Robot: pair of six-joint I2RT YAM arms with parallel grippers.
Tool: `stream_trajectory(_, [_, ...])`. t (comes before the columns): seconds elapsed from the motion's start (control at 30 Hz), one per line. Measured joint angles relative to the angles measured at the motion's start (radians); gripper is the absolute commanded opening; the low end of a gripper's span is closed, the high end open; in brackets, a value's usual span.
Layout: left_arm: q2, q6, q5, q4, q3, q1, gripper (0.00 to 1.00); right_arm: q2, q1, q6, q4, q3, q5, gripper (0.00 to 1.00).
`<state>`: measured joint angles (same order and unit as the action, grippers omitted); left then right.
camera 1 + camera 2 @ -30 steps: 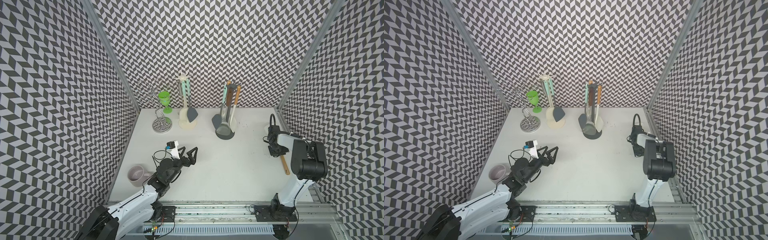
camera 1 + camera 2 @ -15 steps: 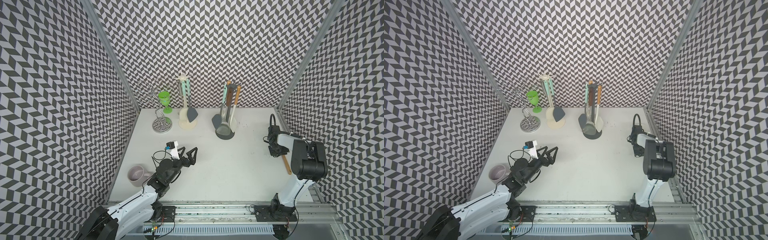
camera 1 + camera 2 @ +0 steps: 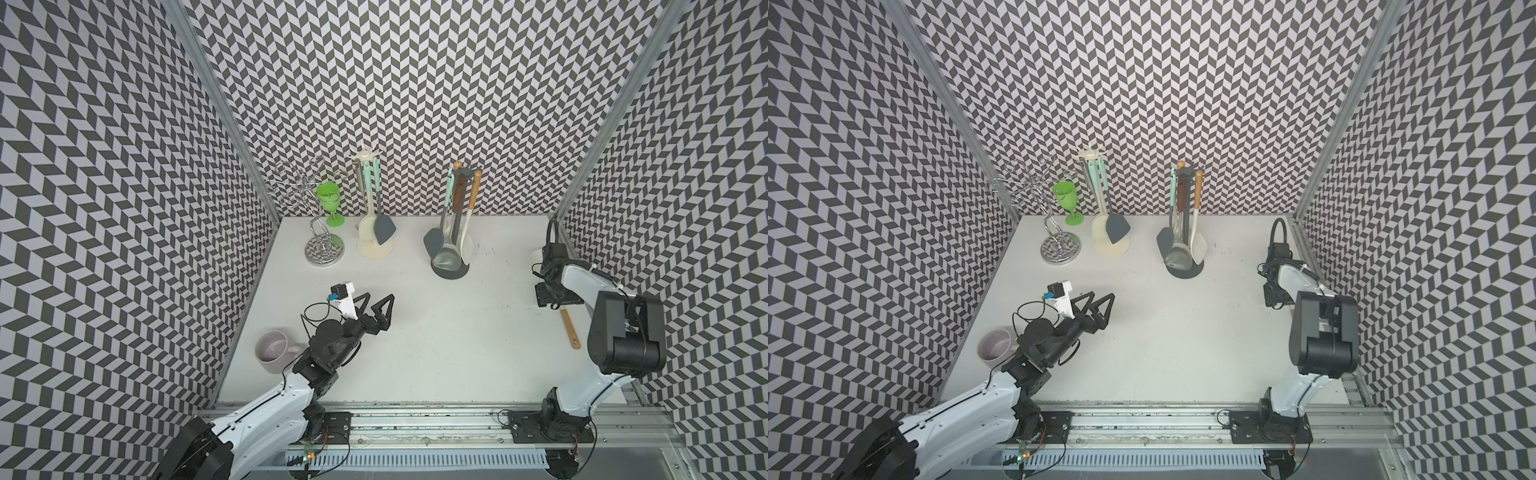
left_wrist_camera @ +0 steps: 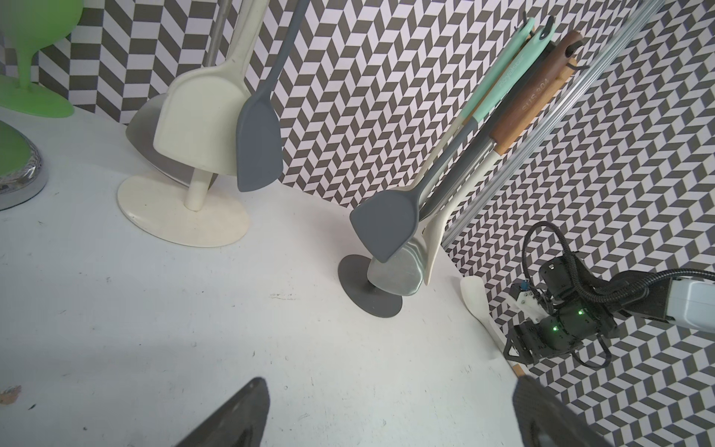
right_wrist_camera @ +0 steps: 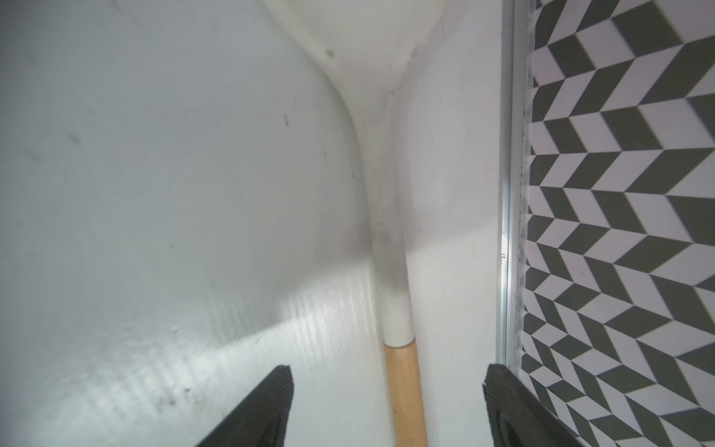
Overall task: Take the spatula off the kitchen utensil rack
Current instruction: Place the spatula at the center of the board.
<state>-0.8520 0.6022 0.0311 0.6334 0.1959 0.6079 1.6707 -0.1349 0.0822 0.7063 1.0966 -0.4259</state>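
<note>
Right wrist view, looking straight down, has the spatula flat on the white table, cream neck running into a pale wooden handle, close alongside the metal rail at the foot of the patterned wall. The right gripper stands spread wide over that handle, its 2 black fingers one on each side with clear table showing between them and the wood; nothing is pinched.

In a top view the wooden handle end pokes out from under the right arm, near the right edge of the table and well apart from the 2 racks at the back. The left wrist view catches its cream blade lying on the table just beside the right arm's wrist.

The dark utensil rack holds a grey turner, a steel tool and a cream spatula with a wooden handle, all hanging upright. The cream utensil rack stands to its left with its own tools, then a wire stand and a green goblet.

The left gripper hangs over the left middle of the table, spread wide and empty. A lilac mug sits beside that arm.
</note>
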Motion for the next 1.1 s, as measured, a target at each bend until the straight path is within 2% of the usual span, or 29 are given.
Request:
stream_trajectory(0.13, [0.003, -0.003, -0.012, 0.002, -0.002, 0.000, 1.00, -0.113, 0.020, -0.056, -0.002, 0.001, 0.010, 0.88])
stream_trajectory(0.3, [0.012, -0.007, -0.034, 0.004, -0.002, 0.000, 1.00, -0.208, 0.104, -0.180, -0.019, 0.007, -0.001, 0.99])
stream_trajectory(0.47, [-0.002, -0.025, -0.049, 0.026, -0.001, 0.001, 1.00, -0.256, 0.222, -0.267, -0.061, 0.009, 0.022, 1.00])
stream_trajectory(0.7, [-0.085, -0.069, -0.066, 0.043, 0.005, 0.022, 1.00, -0.362, 0.252, -0.351, -0.198, -0.021, 0.227, 1.00])
stream_trajectory(0.93, [-0.141, -0.116, -0.066, 0.046, 0.050, 0.045, 1.00, -0.532, 0.251, -0.378, -0.537, -0.280, 0.499, 0.99])
stream_trajectory(1.1, [-0.201, -0.140, -0.055, 0.051, 0.082, 0.061, 1.00, -0.537, 0.251, -0.378, -0.731, -0.347, 0.645, 0.92])
